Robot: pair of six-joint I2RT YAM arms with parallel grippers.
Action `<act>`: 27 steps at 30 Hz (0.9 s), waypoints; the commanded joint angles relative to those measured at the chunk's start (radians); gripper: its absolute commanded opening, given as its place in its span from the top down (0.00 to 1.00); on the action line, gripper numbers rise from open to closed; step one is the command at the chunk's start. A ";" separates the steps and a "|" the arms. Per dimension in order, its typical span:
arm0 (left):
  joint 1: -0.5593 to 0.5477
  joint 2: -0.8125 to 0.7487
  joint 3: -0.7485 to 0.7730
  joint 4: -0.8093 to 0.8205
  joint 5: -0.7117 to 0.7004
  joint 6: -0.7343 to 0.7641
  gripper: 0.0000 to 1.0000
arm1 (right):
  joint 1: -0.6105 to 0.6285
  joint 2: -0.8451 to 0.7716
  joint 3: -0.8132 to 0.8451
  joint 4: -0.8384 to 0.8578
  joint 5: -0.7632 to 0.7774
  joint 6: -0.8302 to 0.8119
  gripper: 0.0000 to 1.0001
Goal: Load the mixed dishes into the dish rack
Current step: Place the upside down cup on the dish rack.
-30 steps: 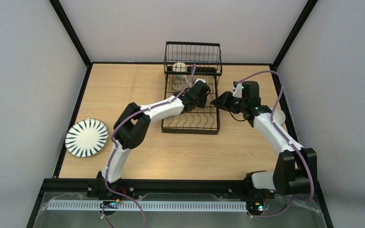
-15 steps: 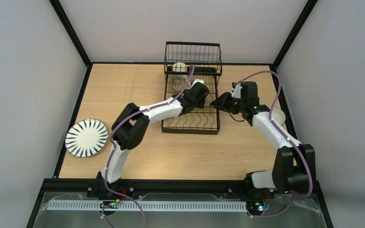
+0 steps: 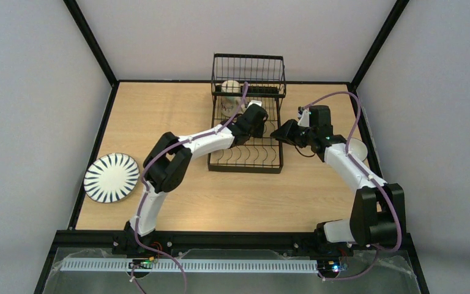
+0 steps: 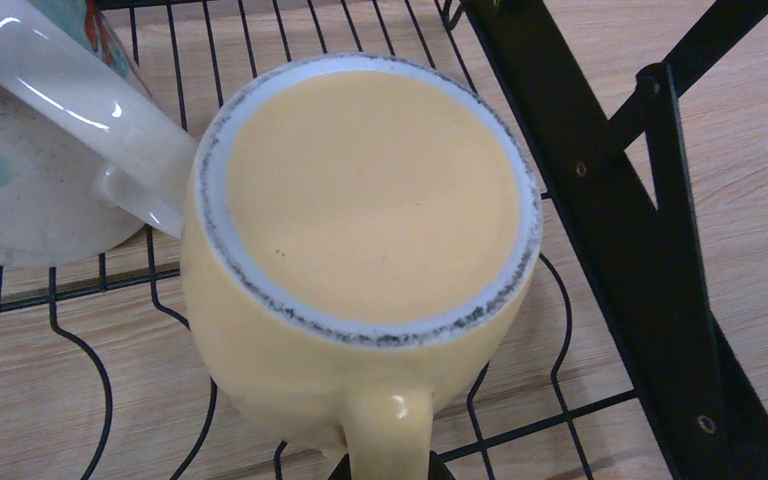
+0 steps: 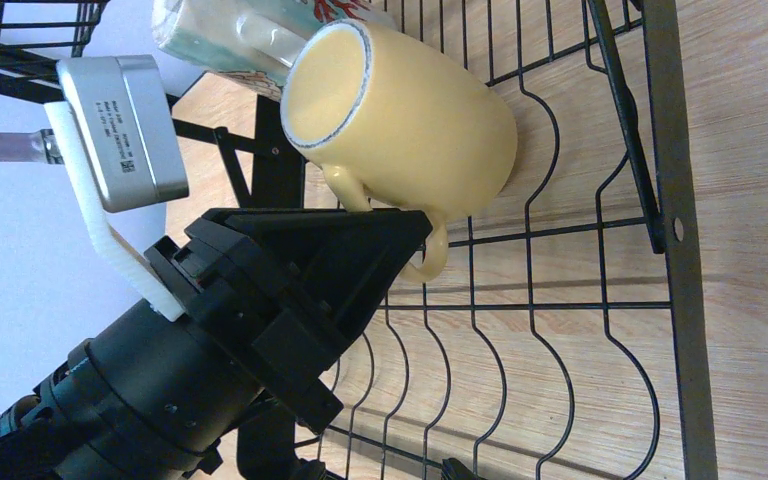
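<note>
Handle toward the left gripper, the yellow mug hangs inverted over the lower level of the rack. Its flat base, with a speckled unglazed ring, is turned up at the left wrist camera, and its mouth faces down toward the wavy floor wires. Its long axis runs from base to mouth, tipped somewhat off vertical. Whether the rim touches the wires cannot be told. The left gripper is clenched on the handle and sits on the near side of the mug, so the body of the mug lies just beyond the fingertips, toward the back of the rack. A beige mug with painted decoration sits just beside it on the left, its handle almost against the yellow mug's wall; contact between them is unclear. The right gripper hovers at the rack's right edge, pointed at the yellow mug and apart from it; its jaws are partly open, and nothing shows in them. Counted: two mugs, both in the rack; one striped plate at the table's left edge, well apart from the rack; one white dish on the right, partly hidden behind the right arm; one rack.
</note>
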 commanded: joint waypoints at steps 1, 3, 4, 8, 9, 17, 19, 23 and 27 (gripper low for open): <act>0.009 -0.030 0.043 0.095 0.006 -0.034 0.98 | -0.005 0.015 0.007 -0.006 -0.005 -0.019 0.36; 0.009 -0.027 0.033 0.121 0.028 -0.052 0.98 | -0.005 0.015 0.005 -0.005 -0.005 -0.020 0.36; 0.008 -0.024 0.027 0.134 0.038 -0.061 0.98 | -0.005 0.015 0.005 -0.005 -0.004 -0.021 0.36; 0.007 -0.021 0.006 0.177 0.053 -0.084 0.98 | -0.005 0.017 0.003 -0.007 -0.003 -0.026 0.36; 0.007 -0.020 0.004 0.185 0.057 -0.085 0.98 | -0.005 0.017 0.002 -0.008 -0.002 -0.027 0.36; 0.007 -0.035 -0.013 0.229 0.062 -0.079 0.98 | -0.005 0.017 -0.001 -0.011 -0.002 -0.035 0.36; 0.007 -0.032 -0.020 0.231 0.065 -0.079 0.98 | -0.005 0.017 -0.003 -0.011 -0.001 -0.036 0.36; 0.007 -0.032 -0.055 0.291 0.077 -0.080 0.98 | -0.005 0.017 -0.011 -0.006 0.003 -0.042 0.35; 0.007 -0.022 -0.065 0.295 0.076 -0.079 0.98 | -0.005 0.025 -0.036 0.015 -0.011 -0.040 0.35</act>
